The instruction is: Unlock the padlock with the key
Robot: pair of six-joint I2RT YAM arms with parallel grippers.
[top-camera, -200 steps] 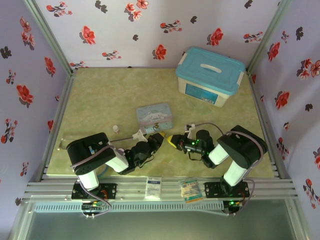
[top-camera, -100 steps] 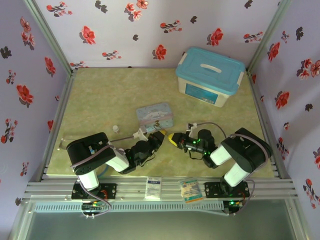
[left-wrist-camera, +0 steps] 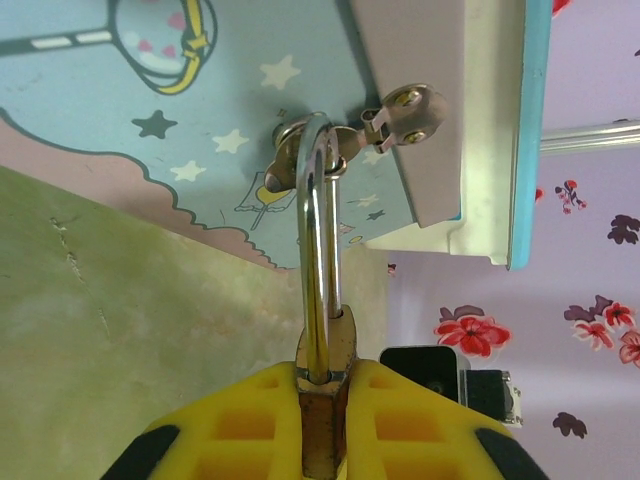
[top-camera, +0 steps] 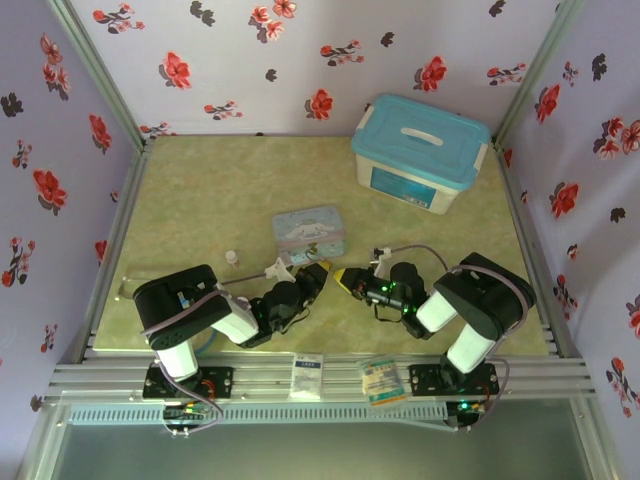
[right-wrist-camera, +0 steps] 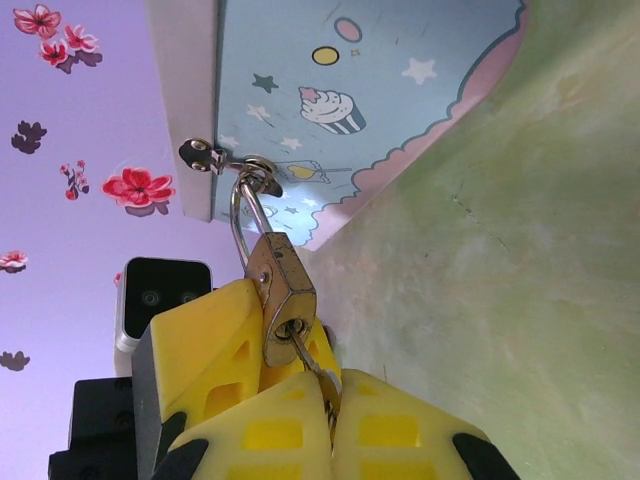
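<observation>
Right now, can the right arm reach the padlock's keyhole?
Likely yes: the key, in the right fingers, meets the padlock at its keyhole; the left fingers grip the body, not that end.

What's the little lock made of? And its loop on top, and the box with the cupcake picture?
Lock: looks like brass, a dull yellow metal with scuffed edges.
Loop: probably steel, silvery and mirror-shiny.
Box: likely thin painted metal, with a smooth printed wall and a small silvery clasp, though I can't be sure.

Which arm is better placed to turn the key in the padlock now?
Right. The right gripper is shut on the key, whose tip sits in the keyhole of the padlock; the left gripper clamps its body.
</observation>
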